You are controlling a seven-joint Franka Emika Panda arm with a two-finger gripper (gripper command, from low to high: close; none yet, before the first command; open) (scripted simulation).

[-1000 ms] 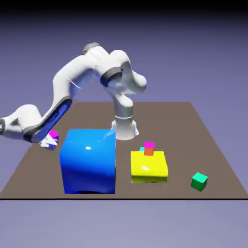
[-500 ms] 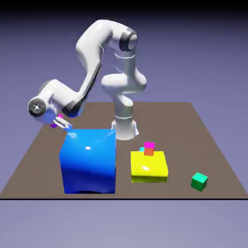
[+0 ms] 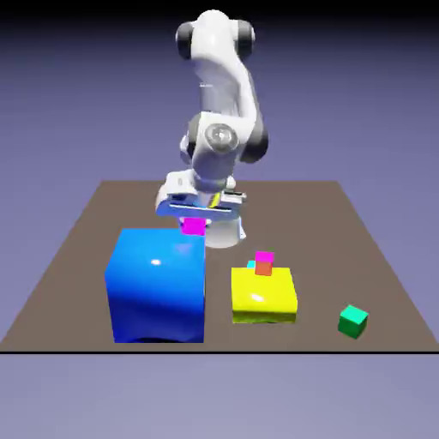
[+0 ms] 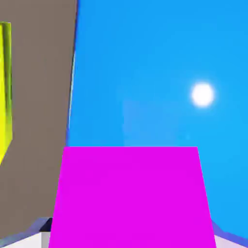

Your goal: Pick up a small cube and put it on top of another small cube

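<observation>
Gripper [image 3: 195, 219] is clenched on the small magenta cube [image 3: 195, 226]; 1 cube held, pads against opposite sides. Exterior view: held cube is up off the table [image 3: 309, 210], under the hand, just above the far top edge of the big blue cube [image 3: 157, 287] as seen here, toward that cube's exterior-view right side. Contact between these 2: can't tell. Arm [image 3: 225, 64] is bent, hand low in front of the base [image 3: 225, 231], partly hiding it.

Hand view: magenta face is large at bottom middle, plain, edges spreading toward the bottom. 2 fingertips [image 4: 44, 238] show in part, 1 at each side of it. Blue surface fills most of the right and the middle, 1 round white highlight at upper right. Strip of brown table runs down the left; part of a yellow block [image 3: 263, 291] shows at the far left edge.

Rest of exterior view: yellow block sits on the table to the right of the blue cube, gap between. 1 small orange cube [image 3: 264, 267], magenta on top, shows at the yellow block's far edge; on it or behind it, can't tell. Sliver of cyan [image 3: 251, 264] just beside, mostly hidden. 1 small green cube [image 3: 352, 321] lies on the table near the front right, apart from the others, turned at an angle.
</observation>
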